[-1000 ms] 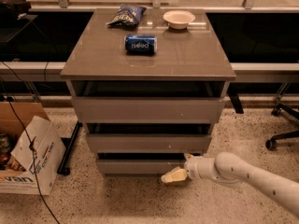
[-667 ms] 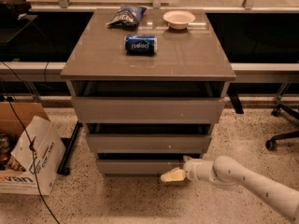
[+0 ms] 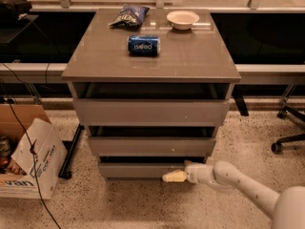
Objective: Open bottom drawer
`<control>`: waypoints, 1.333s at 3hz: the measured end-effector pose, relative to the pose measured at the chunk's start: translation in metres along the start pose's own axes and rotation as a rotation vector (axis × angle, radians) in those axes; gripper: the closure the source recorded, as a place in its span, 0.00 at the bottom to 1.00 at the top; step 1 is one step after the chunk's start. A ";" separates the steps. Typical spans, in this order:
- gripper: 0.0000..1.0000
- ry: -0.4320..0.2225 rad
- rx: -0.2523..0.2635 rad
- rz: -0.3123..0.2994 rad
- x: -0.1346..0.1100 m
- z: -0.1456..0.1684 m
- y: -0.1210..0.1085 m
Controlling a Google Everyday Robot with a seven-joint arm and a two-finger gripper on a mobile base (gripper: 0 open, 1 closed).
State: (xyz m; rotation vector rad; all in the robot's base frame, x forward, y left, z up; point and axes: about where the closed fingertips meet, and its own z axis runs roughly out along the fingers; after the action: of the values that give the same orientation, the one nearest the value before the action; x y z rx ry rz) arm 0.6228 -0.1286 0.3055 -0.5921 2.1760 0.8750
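Note:
The bottom drawer [image 3: 138, 170] is the lowest and smallest of three plain grey fronts in the cabinet, with a dark gap above it. My gripper [image 3: 173, 177] reaches in from the lower right on a white arm. Its cream-coloured tip lies against the right part of the bottom drawer's front, near its lower edge. The mid-sized drawer front [image 3: 151, 146] and the widest top front [image 3: 151, 112] sit above.
On the cabinet top [image 3: 190, 56] lie a blue can [image 3: 143, 45], a chip bag [image 3: 128, 15] and a white bowl [image 3: 183, 18]. A cardboard box [image 3: 28, 156] with cables stands on the floor at left. An office chair base [image 3: 288, 128] is at right.
The gripper stays at the bottom drawer's right front; the arm has lowered it. The drawer front looks the same.

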 end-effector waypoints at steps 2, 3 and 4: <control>0.00 -0.043 0.002 0.037 -0.004 0.034 -0.047; 0.00 -0.035 -0.013 0.048 -0.003 0.055 -0.061; 0.27 0.020 -0.018 0.082 0.018 0.071 -0.067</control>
State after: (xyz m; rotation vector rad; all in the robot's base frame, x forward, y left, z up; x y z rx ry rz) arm 0.6844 -0.1242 0.2278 -0.5254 2.2255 0.9366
